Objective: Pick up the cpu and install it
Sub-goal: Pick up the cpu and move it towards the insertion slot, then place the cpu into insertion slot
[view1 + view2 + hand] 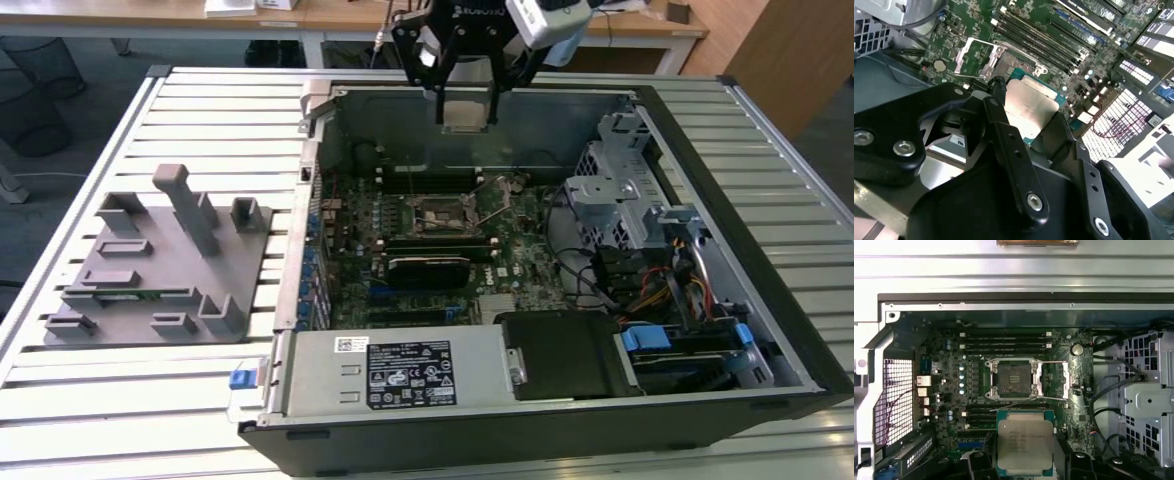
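Claw (465, 110) clamped on the cpu (1025, 447) by its edges, clear of the open socket (1014, 379); tilt or misalignment on seating might damage both.

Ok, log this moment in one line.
gripper: shut on chip | chip: held over motherboard, not seated | socket: open, empty

**Even light outside, dim inside the case**

Soft, bright light falls evenly on the slatted table (200, 110), and its pale slats gleam. The open computer case (561, 125) is dimmer inside, with shadow along its walls. In the second wrist view the cpu (1029, 107) lid glares white.
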`<state>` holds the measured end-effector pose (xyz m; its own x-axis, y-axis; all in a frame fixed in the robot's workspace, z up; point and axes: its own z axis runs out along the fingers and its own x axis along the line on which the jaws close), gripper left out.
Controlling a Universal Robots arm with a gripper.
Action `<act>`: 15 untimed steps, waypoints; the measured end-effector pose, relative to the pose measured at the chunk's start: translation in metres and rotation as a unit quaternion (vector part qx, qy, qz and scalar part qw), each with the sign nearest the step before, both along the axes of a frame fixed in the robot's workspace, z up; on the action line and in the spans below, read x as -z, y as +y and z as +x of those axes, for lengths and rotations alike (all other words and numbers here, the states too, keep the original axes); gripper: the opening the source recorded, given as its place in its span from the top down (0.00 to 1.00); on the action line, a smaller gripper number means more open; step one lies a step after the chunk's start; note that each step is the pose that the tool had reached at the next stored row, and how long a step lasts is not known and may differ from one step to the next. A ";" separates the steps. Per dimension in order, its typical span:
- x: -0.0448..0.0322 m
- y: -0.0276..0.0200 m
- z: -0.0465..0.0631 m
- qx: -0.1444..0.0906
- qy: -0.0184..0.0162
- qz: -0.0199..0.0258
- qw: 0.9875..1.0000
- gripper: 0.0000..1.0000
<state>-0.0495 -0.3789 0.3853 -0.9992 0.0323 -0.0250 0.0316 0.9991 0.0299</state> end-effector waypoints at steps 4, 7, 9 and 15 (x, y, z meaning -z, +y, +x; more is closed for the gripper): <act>0.0001 -0.0001 0.004 0.000 0.000 0.000 1.000 0.46; 0.0001 0.0000 0.005 0.000 0.000 -0.001 1.000 0.46; 0.0001 0.0000 0.005 0.002 0.000 -0.001 1.000 0.46; 0.0004 0.0000 0.006 0.015 0.000 -0.003 1.000 0.46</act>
